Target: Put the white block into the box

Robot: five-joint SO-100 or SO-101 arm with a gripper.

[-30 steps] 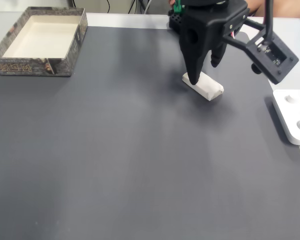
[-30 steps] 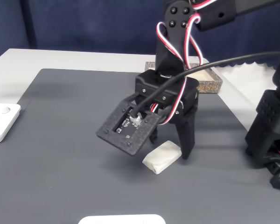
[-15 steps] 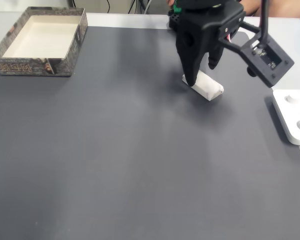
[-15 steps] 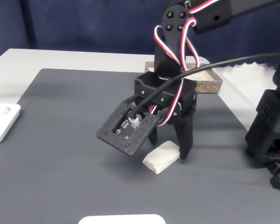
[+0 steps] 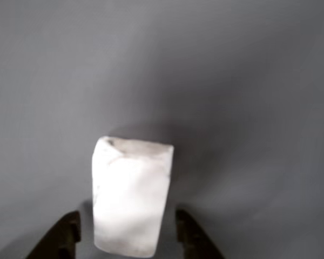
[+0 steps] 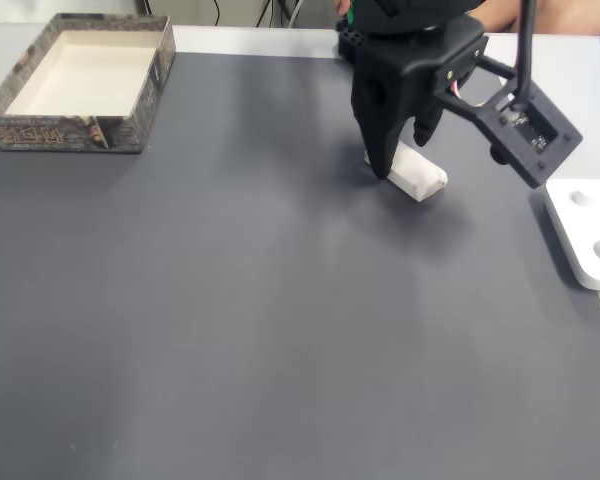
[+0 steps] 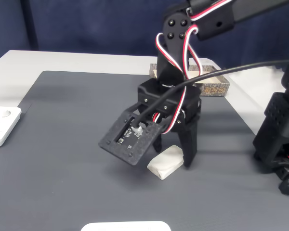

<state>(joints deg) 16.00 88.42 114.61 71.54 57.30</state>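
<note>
- Two jaws, spread wide, straddle the white block; both tips sit just clear of its long sides in the other view, so nothing is gripped yet.
- Gripper is down at the block's near-box end in a fixed view; block lies flat on the dark worktop, angled to the mat edges.
- Box sits at the top-left corner in that view, well apart from the block, open side up.
- Risk: jaws look set toward one end of the block, not its middle. Closing there could make it pivot or squirt out.
- Risk: one tip may meet the block first and skid it sideways across the smooth mat.
- Risk: tips look close to the mat; going lower could jam them.
- White panel with round knobs is at the right edge, clear of the route to the box.
</note>
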